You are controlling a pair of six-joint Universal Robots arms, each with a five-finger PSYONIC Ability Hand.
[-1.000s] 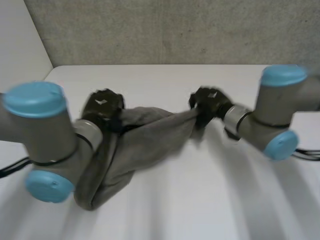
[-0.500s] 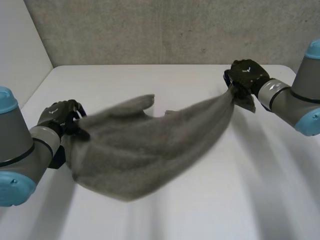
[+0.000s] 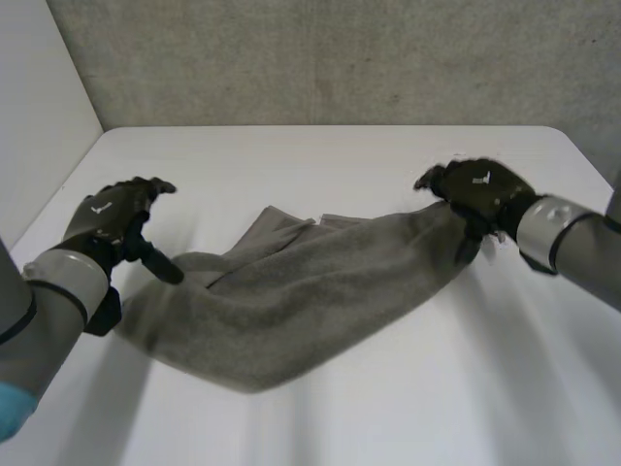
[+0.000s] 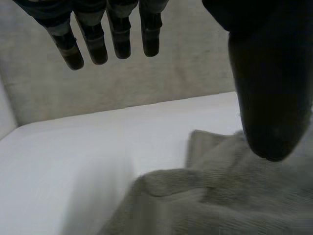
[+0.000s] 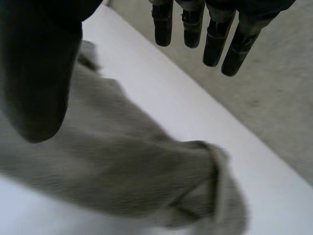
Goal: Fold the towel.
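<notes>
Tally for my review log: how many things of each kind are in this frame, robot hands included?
Grey towel: 1
Black hands: 2, the left hand and the right hand
White table: 1
Total: 4

You see the right hand, fingers straight, thumb held apart, over the bunched grey towel on the white table.

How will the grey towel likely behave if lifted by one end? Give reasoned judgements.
Probably floppy: the towel lies in soft creases and bunched folds on the table, so it would sag from a lifted end. Likely not slippery: its surface looks fuzzy. Pushed, it would probably wrinkle rather than slide whole.
</notes>
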